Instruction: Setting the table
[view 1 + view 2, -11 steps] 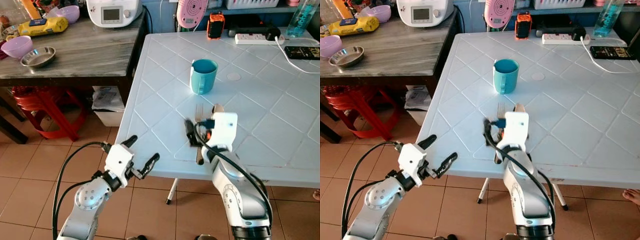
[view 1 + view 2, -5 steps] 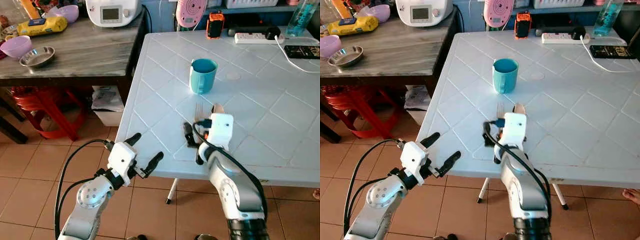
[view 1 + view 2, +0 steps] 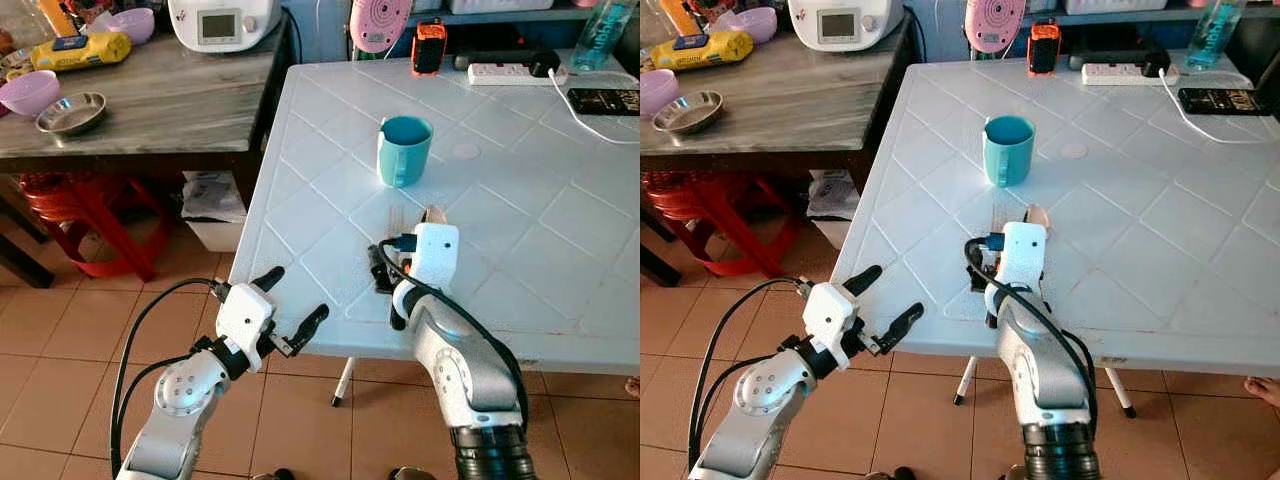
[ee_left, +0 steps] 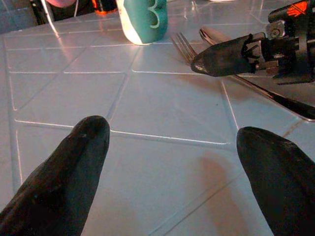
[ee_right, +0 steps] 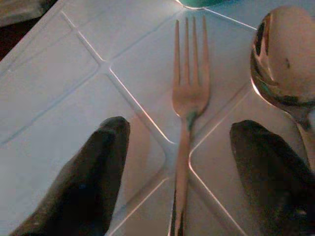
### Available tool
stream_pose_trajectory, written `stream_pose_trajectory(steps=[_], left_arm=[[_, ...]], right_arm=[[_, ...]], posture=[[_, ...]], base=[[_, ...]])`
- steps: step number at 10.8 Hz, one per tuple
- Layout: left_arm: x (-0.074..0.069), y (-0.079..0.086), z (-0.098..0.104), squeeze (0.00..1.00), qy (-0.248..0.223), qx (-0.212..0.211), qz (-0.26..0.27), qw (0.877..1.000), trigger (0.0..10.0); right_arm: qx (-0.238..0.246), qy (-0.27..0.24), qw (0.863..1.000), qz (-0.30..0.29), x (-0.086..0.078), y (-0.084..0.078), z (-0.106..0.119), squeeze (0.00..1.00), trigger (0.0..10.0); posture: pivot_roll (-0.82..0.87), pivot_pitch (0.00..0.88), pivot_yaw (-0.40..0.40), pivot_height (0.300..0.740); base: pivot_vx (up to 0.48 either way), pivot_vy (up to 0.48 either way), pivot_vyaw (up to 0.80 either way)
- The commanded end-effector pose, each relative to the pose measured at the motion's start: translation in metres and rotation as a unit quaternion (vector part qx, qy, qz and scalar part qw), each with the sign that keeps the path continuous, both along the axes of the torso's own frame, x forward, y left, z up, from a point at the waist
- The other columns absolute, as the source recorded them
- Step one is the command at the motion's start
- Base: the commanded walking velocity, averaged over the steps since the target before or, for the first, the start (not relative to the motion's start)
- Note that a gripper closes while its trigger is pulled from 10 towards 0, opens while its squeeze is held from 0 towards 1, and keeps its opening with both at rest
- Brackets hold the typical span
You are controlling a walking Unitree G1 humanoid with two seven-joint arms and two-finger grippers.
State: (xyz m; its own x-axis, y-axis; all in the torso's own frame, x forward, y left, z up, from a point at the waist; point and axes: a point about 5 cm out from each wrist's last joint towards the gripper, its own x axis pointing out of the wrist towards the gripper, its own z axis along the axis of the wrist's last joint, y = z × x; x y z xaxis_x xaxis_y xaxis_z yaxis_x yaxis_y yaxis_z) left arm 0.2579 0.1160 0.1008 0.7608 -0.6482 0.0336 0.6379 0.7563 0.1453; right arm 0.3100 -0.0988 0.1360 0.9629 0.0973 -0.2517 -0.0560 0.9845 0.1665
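From the head views we see a teal cup (image 3: 404,150) on the white table (image 3: 520,200), with a fork (image 3: 397,216) and spoon (image 3: 436,214) just below it. Our left gripper (image 3: 290,308) hovers at the table's edge, spread apart. Right wrist view — our right gripper (image 5: 179,162) straddles the fork, fingers (image 5: 93,177) apart, released.

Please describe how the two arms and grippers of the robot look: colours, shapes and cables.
Both arms are silver, rounded tubes with disc-like joints. Each carries a white boxy wrist block and two long black, tapering fingers: left gripper, right gripper. Black cables loop beside each arm, and a small blue plug sits on the right wrist block.
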Motion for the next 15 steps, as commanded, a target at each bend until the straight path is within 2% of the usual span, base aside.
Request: stream_pose_trajectory(steps=[1, 2, 3, 6, 7, 10, 15], left_arm=[[-0.001, 0.001, 0.002, 0.00, -0.004, 0.002, -0.002, 1.000, 10.0], [-0.001, 0.001, 0.002, 0.00, -0.003, 0.002, -0.003, 1.000, 10.0], [0.000, 0.001, 0.002, 0.00, -0.004, 0.005, -0.007, 1.000, 10.0], [0.005, 0.007, 0.002, 0.00, -0.001, 0.015, -0.009, 1.000, 10.0], [0.004, 0.004, 0.001, 0.00, 0.000, 0.026, -0.029, 0.999, 10.0], [0.000, 0.002, -0.003, 0.00, 0.006, 0.044, -0.056, 0.997, 10.0], [0.000, 0.001, -0.008, 0.00, 0.020, 0.054, -0.069, 0.996, 10.0]], right_arm=[[-0.001, 0.046, 0.999, 0.005, -0.004, 0.003, -0.017, 0.00, 0.7], [-0.006, 0.049, 0.999, 0.003, -0.004, 0.001, -0.019, 0.00, 0.6], [-0.013, 0.059, 0.998, -0.001, -0.004, -0.003, -0.024, 0.00, 0.0], [-0.040, 0.077, 0.996, -0.009, -0.004, -0.011, -0.031, 0.00, 0.0], [-0.053, 0.086, 0.995, -0.013, -0.004, -0.015, -0.036, 0.00, 0.0], [-0.056, 0.094, 0.994, -0.012, -0.005, -0.017, -0.041, 0.00, 0.0], [-0.062, 0.100, 0.993, -0.012, -0.006, -0.019, -0.047, 0.00, 0.0]], posture=[[-0.17, 0.159, 0.108, 0.740], [-0.17, 0.160, 0.109, 0.740], [-0.17, 0.158, 0.109, 0.740], [-0.18, 0.158, 0.108, 0.740], [-0.18, 0.157, 0.107, 0.740], [-0.17, 0.154, 0.106, 0.740], [-0.17, 0.154, 0.106, 0.740]], base=[[0.000, 0.000, 0.00], [0.000, 0.000, 0.00], [0.000, 0.000, 0.00], [0.000, 0.000, 0.00], [0.000, 0.000, 0.00], [0.000, 0.000, 0.00], [0.000, 0.000, 0.00]])
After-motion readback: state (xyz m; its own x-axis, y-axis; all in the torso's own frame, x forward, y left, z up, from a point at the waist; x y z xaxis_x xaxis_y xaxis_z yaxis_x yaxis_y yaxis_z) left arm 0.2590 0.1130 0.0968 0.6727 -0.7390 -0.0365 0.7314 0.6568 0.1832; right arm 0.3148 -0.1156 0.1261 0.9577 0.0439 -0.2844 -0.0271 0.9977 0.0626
